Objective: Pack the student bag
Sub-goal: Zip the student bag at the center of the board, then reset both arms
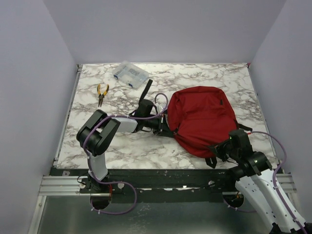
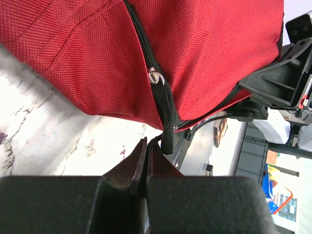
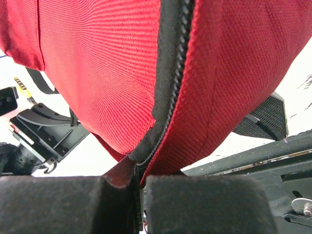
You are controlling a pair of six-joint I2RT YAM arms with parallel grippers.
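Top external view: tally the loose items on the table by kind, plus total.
Backpack: 1
Clear plastic box: 1
Pliers: 1
Total: 3

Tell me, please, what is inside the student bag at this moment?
Nothing inside shows. The student bag lies on the marble table with its zip closed in both wrist views, so red fabric covers whatever it holds, if anything.

The right end effector [image 3: 138, 183] pinches the lower edge of the student bag [image 3: 97, 73] right at its black zip [image 3: 170, 63], which runs upward from the fingertips.
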